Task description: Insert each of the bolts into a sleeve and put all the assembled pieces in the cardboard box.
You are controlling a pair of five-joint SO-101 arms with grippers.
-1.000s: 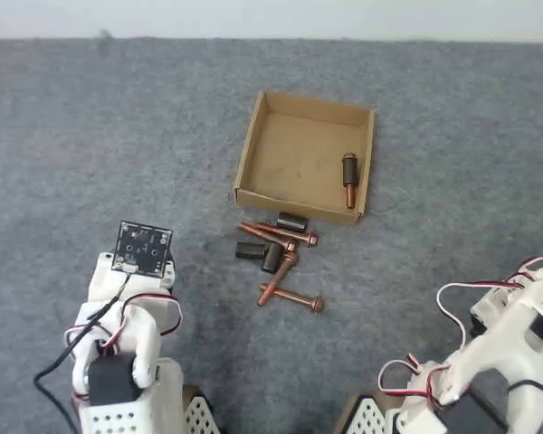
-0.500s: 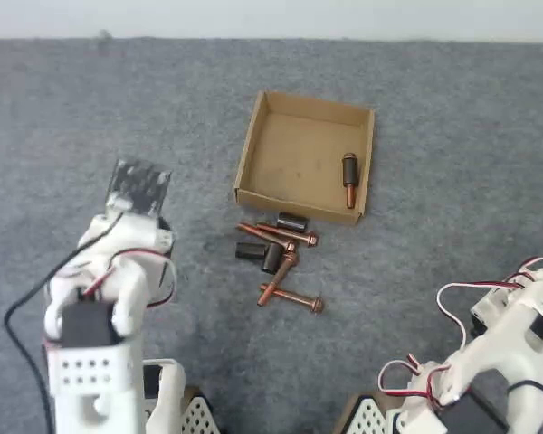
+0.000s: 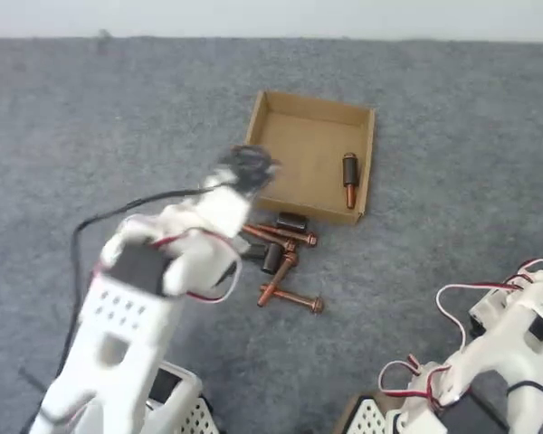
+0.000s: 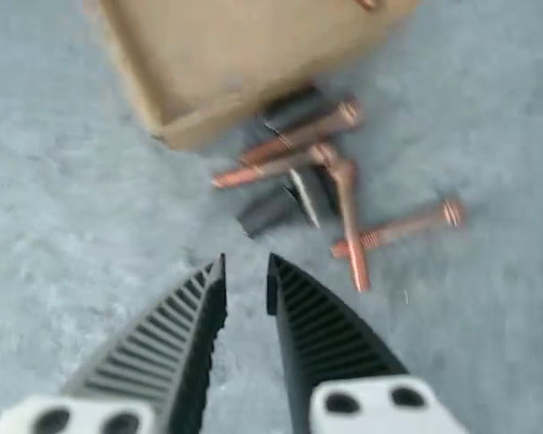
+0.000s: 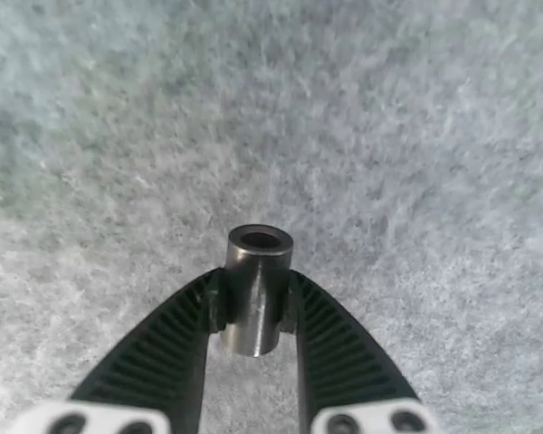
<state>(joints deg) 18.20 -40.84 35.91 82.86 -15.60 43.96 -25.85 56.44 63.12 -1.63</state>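
- left claw (image 4: 246,260): ribbed black fingers (image 4: 185,344) narrowly parted, empty, above fuzzy grey table (image 3: 118,117);
- right claw (image 5: 254,303): clamped on upright dark hollow cylindrical sleeve (image 5: 258,267);
- loose copper threaded bolts (image 3: 290,297): heaped just beside square brown cardboard box (image 3: 294,158); one sleeved bolt (image 3: 349,179) lies inside.

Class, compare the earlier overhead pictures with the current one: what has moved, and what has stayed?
The left arm swung from its side across toward the loose bolts and sleeves beside the cardboard box, taking nothing. The right arm, box and parts stayed put.
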